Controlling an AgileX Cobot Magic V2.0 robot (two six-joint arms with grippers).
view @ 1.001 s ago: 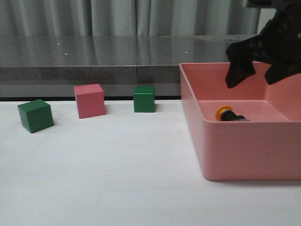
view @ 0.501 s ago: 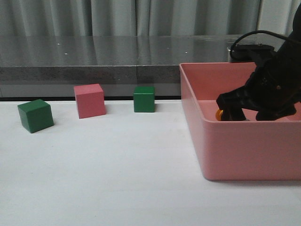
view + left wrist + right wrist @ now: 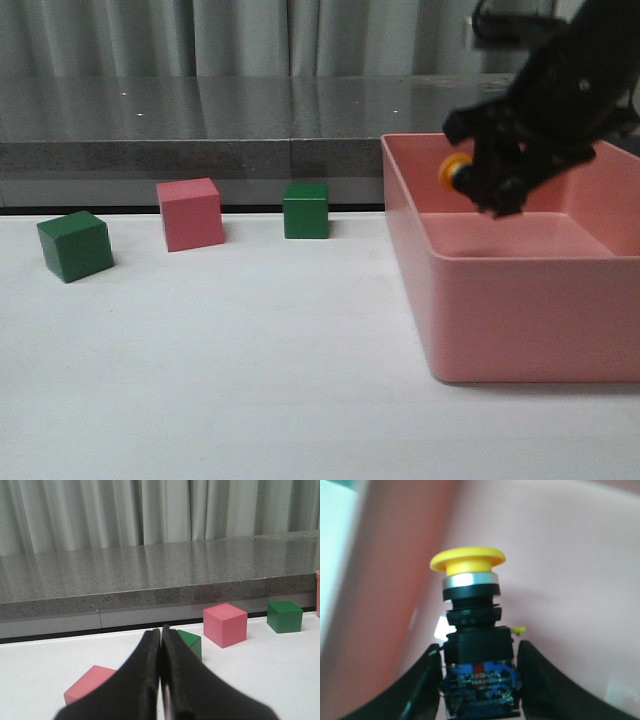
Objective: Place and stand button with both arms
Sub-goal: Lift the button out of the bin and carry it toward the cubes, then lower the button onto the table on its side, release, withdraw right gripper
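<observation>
On the white table (image 3: pixel 250 380), a pink bin (image 3: pixel 520 310) stands at the right, and three cubes lie in a row toward the left: a green cube (image 3: pixel 75 245), a pink cube (image 3: pixel 190 213) and a second green cube (image 3: pixel 306 210). Behind the table runs a grey speckled ledge (image 3: pixel 200 125), backed by pale pleated curtains (image 3: pixel 250 35).

In the front view, the right gripper (image 3: pixel 490 175) hangs above the bin's interior, clenched on the button (image 3: pixel 456 172); only the yellow cap shows, pointing toward the left, clear of the bin floor. The right wrist view supplies the detail: the fingers (image 3: pixel 540 680) clamp the button (image 3: pixel 472 640) at its black body and blue base, with the silver ring and yellow cap projecting beyond them against the pink wall.

The left wrist view shows the left gripper (image 3: pixel 161 680) with its jaws pressed together, holding nothing, well above the table. It also shows a further pink cube (image 3: pixel 90 682) on the table below the fingers, which the front view does not show.
</observation>
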